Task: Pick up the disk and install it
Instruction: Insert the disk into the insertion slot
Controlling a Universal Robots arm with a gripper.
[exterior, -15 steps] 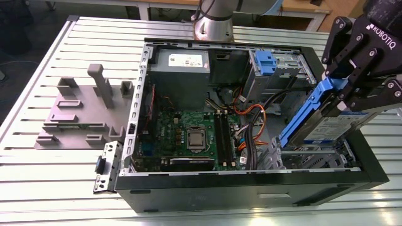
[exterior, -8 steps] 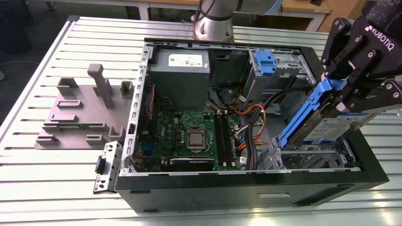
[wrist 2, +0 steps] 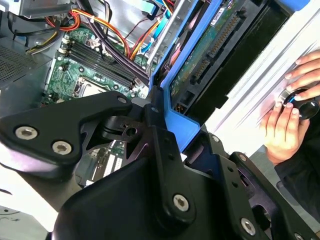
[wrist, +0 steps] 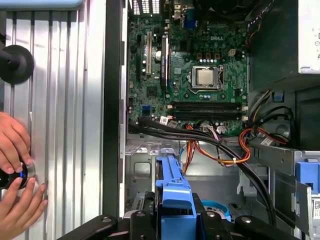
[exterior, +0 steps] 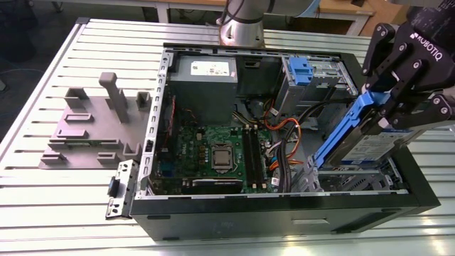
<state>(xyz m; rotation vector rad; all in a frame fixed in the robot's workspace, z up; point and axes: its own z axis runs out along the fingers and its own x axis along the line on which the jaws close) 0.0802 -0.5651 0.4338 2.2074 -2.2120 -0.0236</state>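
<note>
light: bright, even, from above | glare: white patches on the slatted table [exterior: 284, 248] at 6 o'clock, exterior view | shadows: soft, deepest inside the computer case [exterior: 284, 205] (toward 12 o'clock) | the disk [exterior: 371, 148]: label well lit, 3 o'clock

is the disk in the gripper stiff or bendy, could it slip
Probably stiff: the disk hangs tilted from the gripper without sagging. Its metal body looks dense for its size. The fingers pinch blue plastic rails, which might flex or slip.
</note>
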